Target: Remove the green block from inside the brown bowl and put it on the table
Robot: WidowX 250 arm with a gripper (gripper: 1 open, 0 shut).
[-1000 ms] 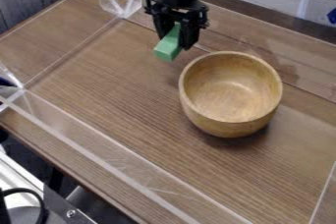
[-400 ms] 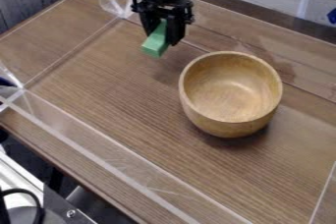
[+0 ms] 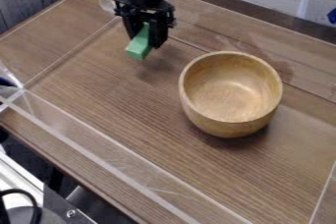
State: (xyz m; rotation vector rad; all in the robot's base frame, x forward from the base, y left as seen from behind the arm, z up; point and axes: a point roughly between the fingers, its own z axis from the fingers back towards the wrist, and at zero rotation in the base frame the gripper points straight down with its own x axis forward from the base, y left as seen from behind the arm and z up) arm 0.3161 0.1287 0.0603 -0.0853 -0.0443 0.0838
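My black gripper points straight down over the table, left of the brown bowl. Its fingers are shut on the green block, a small bright green bar whose lower end sticks out below the fingertips, just above the wood. The block's upper part is hidden between the fingers. The round light-brown bowl stands upright at centre right, and nothing shows inside it. A clear gap separates the gripper from the bowl's rim.
Low clear plastic walls border the tabletop along the left, front and right. Open wood-grain surface lies in front of and to the left of the gripper.
The gripper has carried the green block leftward, away from the bowl, and slightly lower toward the table. The bowl has stayed in place.
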